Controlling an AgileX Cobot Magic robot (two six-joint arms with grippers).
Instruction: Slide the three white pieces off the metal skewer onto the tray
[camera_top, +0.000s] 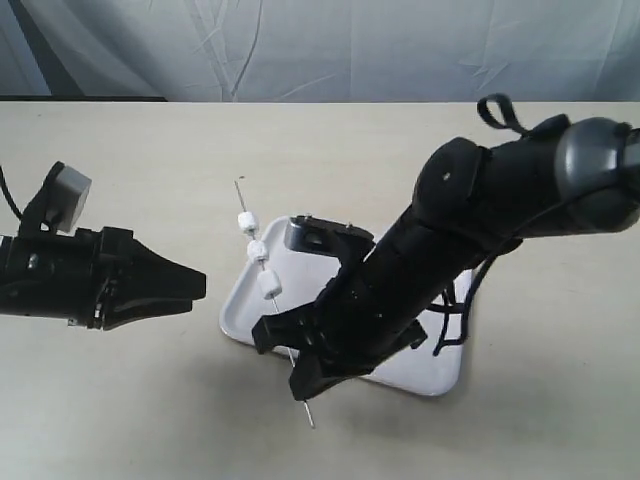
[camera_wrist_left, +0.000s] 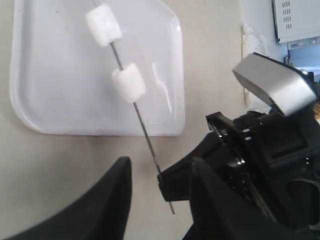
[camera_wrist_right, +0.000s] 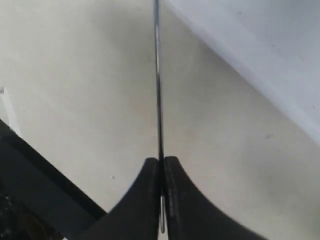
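Note:
The metal skewer (camera_top: 283, 330) slants over the left end of the white tray (camera_top: 238, 312), and its far tip points away across the table. Three white pieces (camera_top: 256, 250) are threaded on its upper half; the left wrist view shows two of them (camera_wrist_left: 128, 83) above the tray (camera_wrist_left: 60, 75). My right gripper (camera_top: 298, 383) is shut on the skewer's near end, and the rod (camera_wrist_right: 158, 75) runs straight out from between its closed fingers (camera_wrist_right: 161, 161). My left gripper (camera_top: 196, 285) is open, left of the tray and apart from the skewer. Nothing is held between its fingers (camera_wrist_left: 120, 175).
The beige table (camera_top: 130, 400) carries only the tray and the skewer. My right arm (camera_top: 470, 220) reaches across the tray's right half and hides it. A pale cloth backdrop (camera_top: 320, 40) hangs behind the table's far edge.

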